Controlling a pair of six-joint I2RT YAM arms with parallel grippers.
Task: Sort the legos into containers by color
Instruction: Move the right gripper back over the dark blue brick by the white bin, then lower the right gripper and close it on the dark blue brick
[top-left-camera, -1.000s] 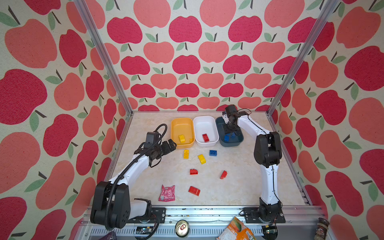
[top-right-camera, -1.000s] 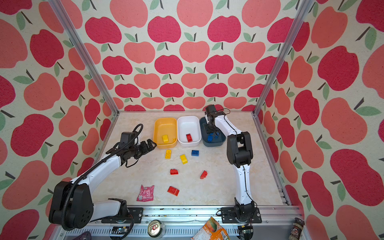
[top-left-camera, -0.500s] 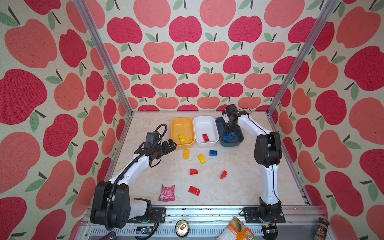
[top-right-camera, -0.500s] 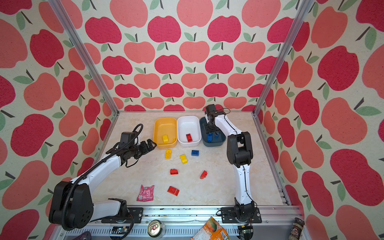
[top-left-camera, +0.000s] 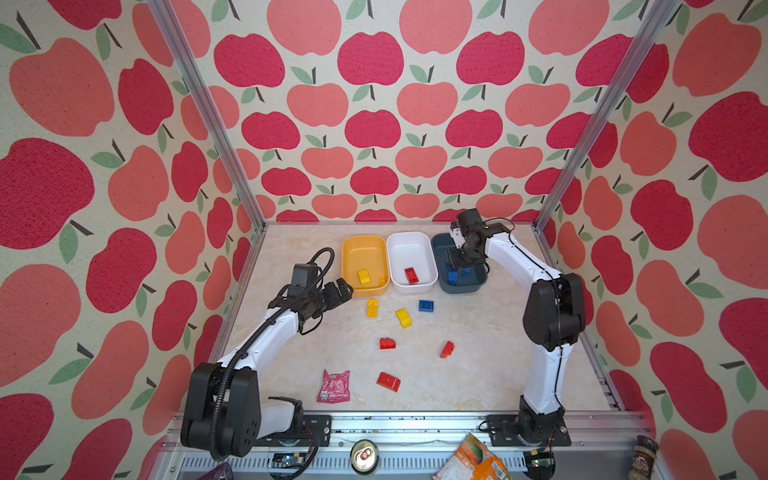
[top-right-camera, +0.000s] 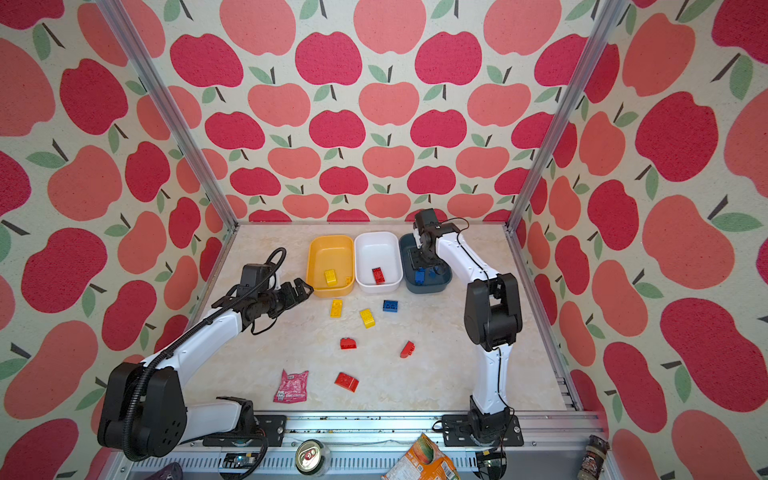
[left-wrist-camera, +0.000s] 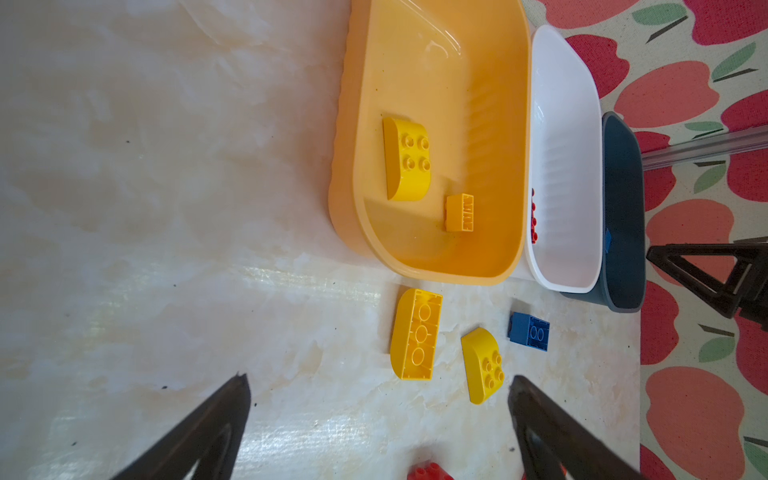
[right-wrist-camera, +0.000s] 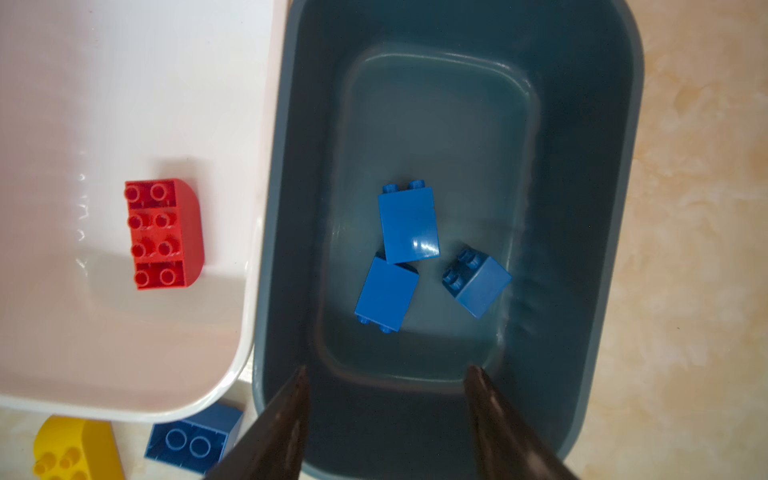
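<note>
At the desk (top-left-camera: 478, 374) rear stand the left container (top-left-camera: 363, 253), middle container (top-left-camera: 411, 249) and right container (top-left-camera: 438, 253), side by side, legos (top-left-camera: 363, 277) in each. Before them lie loose legos (top-left-camera: 403, 318).

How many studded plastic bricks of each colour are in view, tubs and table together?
4 yellow studded plastic bricks: 2 in the yellow-orange plastic tub, 2 loose on the marbled table.
4 red studded plastic bricks: 1 in the white plastic tub, 3 loose.
4 blue studded plastic bricks: 3 in the dark blue-grey plastic tub, 1 loose.
Total: 12 bricks.
</note>
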